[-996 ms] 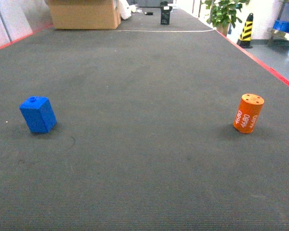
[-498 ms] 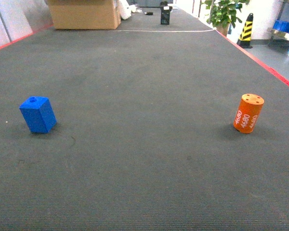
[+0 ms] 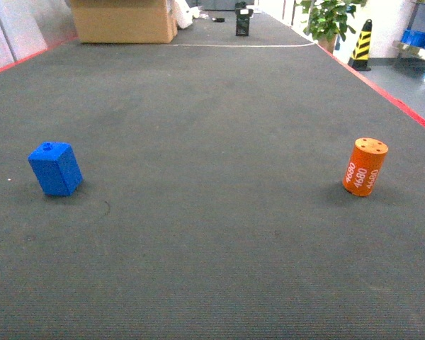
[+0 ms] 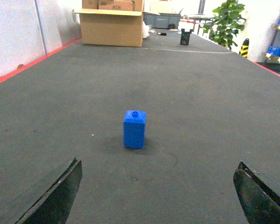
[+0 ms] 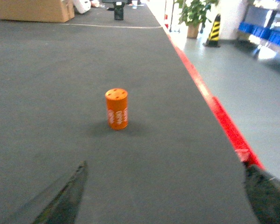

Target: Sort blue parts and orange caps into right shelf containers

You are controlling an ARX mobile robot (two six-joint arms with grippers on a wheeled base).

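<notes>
Upright blue part (image 4: 134, 129) on dark mat (image 4: 200, 93), jaws spread wide, cardboard box (image 4: 113, 27) far behind

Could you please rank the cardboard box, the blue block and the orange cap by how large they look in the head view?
1. Cardboard box, largest, though farthest.
2. Blue block and orange cap: look alike, no ranking.

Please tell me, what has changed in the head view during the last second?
Nothing visibly changed. The blue part and the orange cap stand apart on the dark mat in the same spots as before, both upright and untouched. No gripper has entered the head view.
</notes>
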